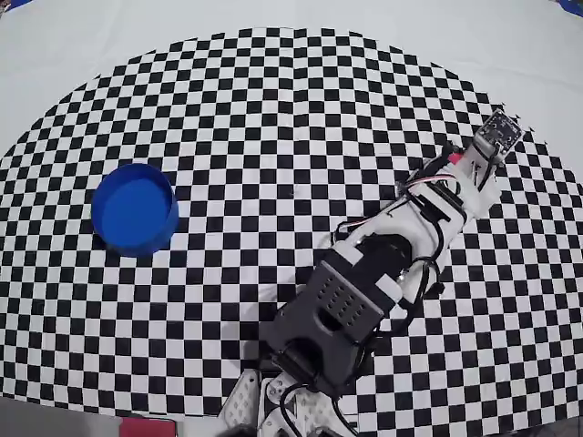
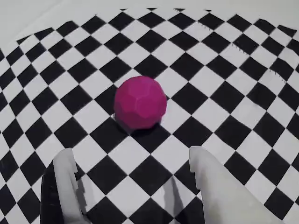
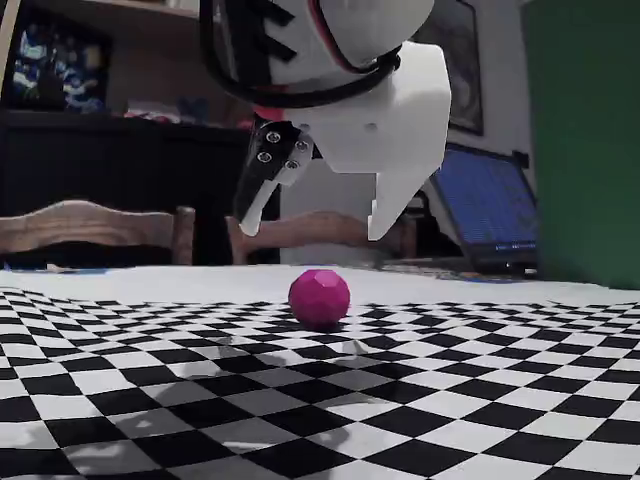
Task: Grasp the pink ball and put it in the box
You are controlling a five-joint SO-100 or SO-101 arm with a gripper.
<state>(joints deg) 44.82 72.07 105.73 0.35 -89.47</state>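
Gripper (image 3: 318,220) spread, empty; I see the pink ball (image 3: 320,297) on the mat, ahead of the jaws.

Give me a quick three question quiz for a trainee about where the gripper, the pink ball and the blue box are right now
1. True or false: in the fixed view the gripper is shut on the pink ball.
2. In the wrist view, the pink ball lies: A) between the fingertips, B) ahead of the open fingers, on the checkered mat, C) inside the box.
3. In the overhead view, on which side of the arm does the box stand?

Key:
1. False; it hangs open clear of the ball.
2. B.
3. Left, well apart from the arm.
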